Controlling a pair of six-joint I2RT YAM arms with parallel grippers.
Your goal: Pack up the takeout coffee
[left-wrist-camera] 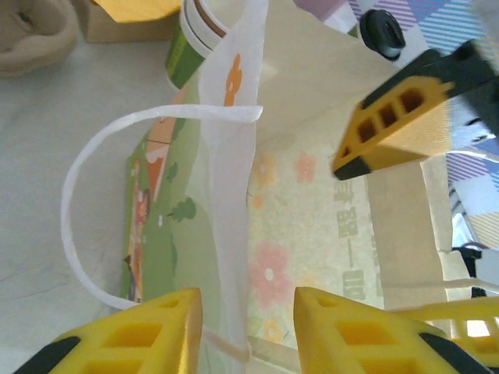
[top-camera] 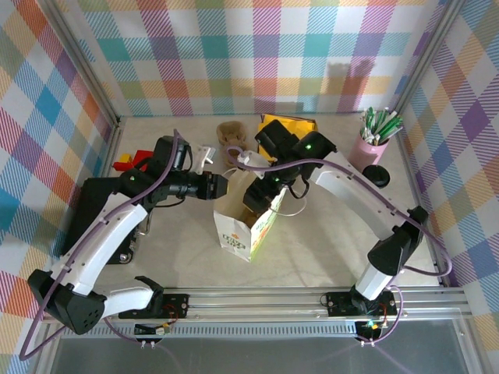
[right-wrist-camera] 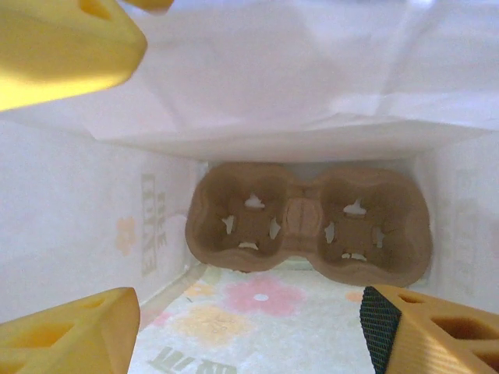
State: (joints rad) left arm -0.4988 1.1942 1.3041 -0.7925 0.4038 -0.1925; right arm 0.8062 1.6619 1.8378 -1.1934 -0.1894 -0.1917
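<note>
You had the takeout coffee (top-camera: 376,175) standing on the table (top-camera: 327,234), just behind the paper bag, by the yellow box. From above the right arm mostly hid it; the cup body was barely readable. It looked upright, and sat right next to the paper bag (top-camera: 238,226).

**Pale table, paper bag at its middle**

The table (top-camera: 327,234) is pale and mottled. A printed paper bag (top-camera: 238,230) stands mid-table. Behind the bag lie a tan moulded tray (top-camera: 230,134) and a yellow box (top-camera: 290,125). To the bag's right stand a pink cup of sticks (top-camera: 370,144) and a round black object. To its left sit red and yellow blocks (top-camera: 125,162).
</note>
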